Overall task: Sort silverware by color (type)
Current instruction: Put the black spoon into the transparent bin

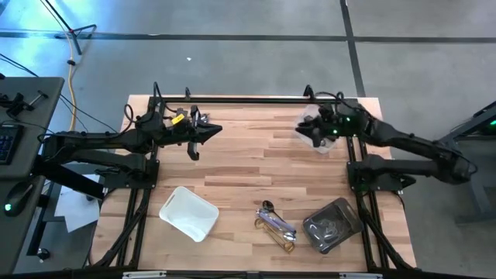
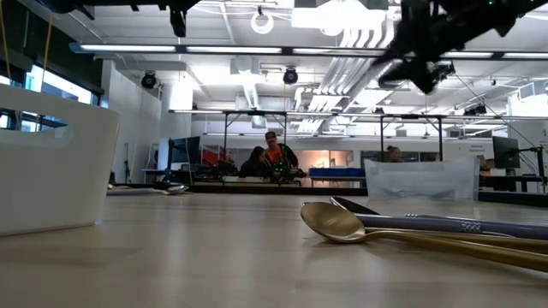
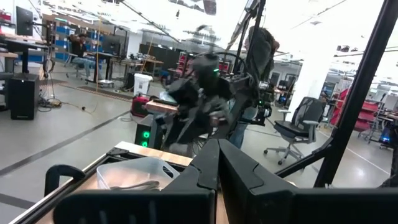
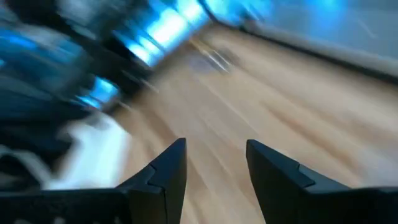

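Note:
A small pile of silverware [image 1: 277, 226] lies flat on the table near its near edge: gold, silver and a dark spoon. In the low view a gold spoon [image 2: 342, 224] lies in front of a darker one [image 2: 402, 221]. More dark utensils lie in a grey tray [image 1: 333, 225] to the right of the pile. My right gripper [image 1: 315, 139] [image 4: 216, 162] hangs open and holds nothing, high over the far right of the table beside a clear tray [image 1: 308, 124]. My left gripper [image 1: 215, 130] [image 3: 217, 155] is shut and holds nothing, raised at the far left, pointing right.
A white tray [image 1: 188, 213] stands near the near edge, left of the pile, and shows large in the low view [image 2: 51, 171]. The clear tray [image 3: 134, 174] holds pale shapes. Bare wood lies between the two arms at mid-table [image 1: 256, 163]. People sit in the room beyond [image 2: 272, 158].

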You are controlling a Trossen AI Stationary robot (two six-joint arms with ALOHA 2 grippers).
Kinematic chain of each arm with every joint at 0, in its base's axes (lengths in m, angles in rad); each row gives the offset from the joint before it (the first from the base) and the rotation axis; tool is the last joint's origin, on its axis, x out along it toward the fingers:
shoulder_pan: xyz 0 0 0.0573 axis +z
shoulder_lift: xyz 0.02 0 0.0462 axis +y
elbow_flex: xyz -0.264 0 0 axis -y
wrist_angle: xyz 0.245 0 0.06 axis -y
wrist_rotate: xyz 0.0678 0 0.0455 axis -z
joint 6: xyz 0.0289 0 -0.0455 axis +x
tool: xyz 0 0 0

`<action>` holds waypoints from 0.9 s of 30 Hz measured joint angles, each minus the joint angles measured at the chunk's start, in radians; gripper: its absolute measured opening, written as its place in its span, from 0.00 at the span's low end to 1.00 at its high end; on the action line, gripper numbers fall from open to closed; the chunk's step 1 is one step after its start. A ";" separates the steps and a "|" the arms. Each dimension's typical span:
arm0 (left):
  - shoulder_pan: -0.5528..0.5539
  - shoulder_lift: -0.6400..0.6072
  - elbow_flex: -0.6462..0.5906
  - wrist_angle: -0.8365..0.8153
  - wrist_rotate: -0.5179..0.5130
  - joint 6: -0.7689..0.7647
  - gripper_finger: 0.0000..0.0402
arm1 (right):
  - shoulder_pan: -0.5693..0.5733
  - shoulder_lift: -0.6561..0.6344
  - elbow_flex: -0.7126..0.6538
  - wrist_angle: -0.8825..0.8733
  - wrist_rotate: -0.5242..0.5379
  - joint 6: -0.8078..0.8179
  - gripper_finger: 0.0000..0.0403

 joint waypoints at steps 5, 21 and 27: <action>0.000 0.000 0.000 -0.011 0.000 0.000 0.00 | 0.144 0.061 -0.042 0.378 0.004 -0.132 0.37; -0.009 0.005 0.068 -0.276 0.005 0.066 0.00 | 0.259 0.276 0.103 0.437 0.064 -0.354 0.29; -0.009 0.005 0.069 -0.289 0.005 0.122 0.00 | 0.259 0.278 0.102 0.441 0.056 -0.358 0.03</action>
